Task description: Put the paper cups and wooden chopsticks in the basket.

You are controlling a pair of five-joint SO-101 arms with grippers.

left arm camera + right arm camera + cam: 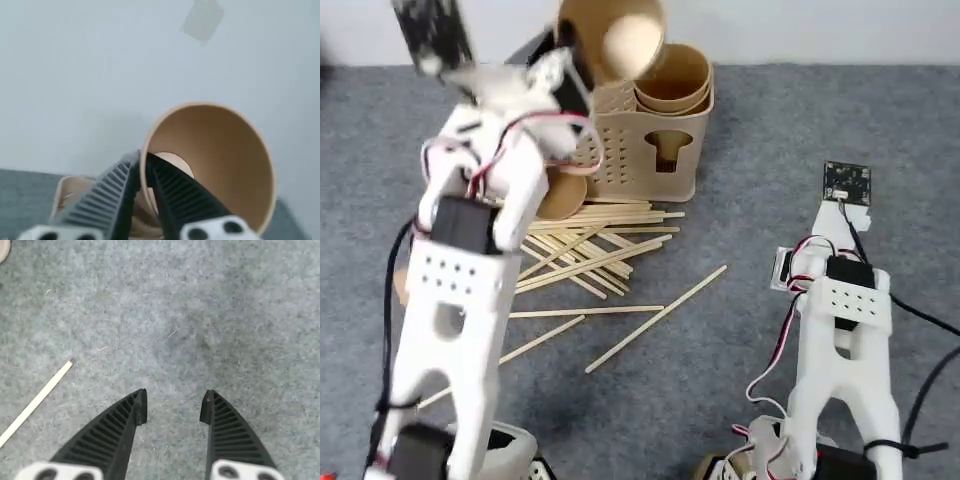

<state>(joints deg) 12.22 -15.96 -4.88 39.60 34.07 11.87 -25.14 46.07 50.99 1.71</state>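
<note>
My left gripper [144,162] is shut on the rim of a brown paper cup [215,155], held tilted in the air. From above, that cup [620,35] hangs over the beige basket [650,150], which holds stacked paper cups [672,82]. Another paper cup [563,193] lies on the carpet against the basket's left side, partly behind the left arm. Several wooden chopsticks [590,250] lie scattered in front of the basket. My right gripper [173,407] is open just above bare carpet, with one chopstick end [35,400] off to its side.
Grey carpet covers the table. The right arm [840,330] stands at the right, well away from the basket. A small black board [847,182] sits at its tip. A pale wall [100,75] lies behind the basket.
</note>
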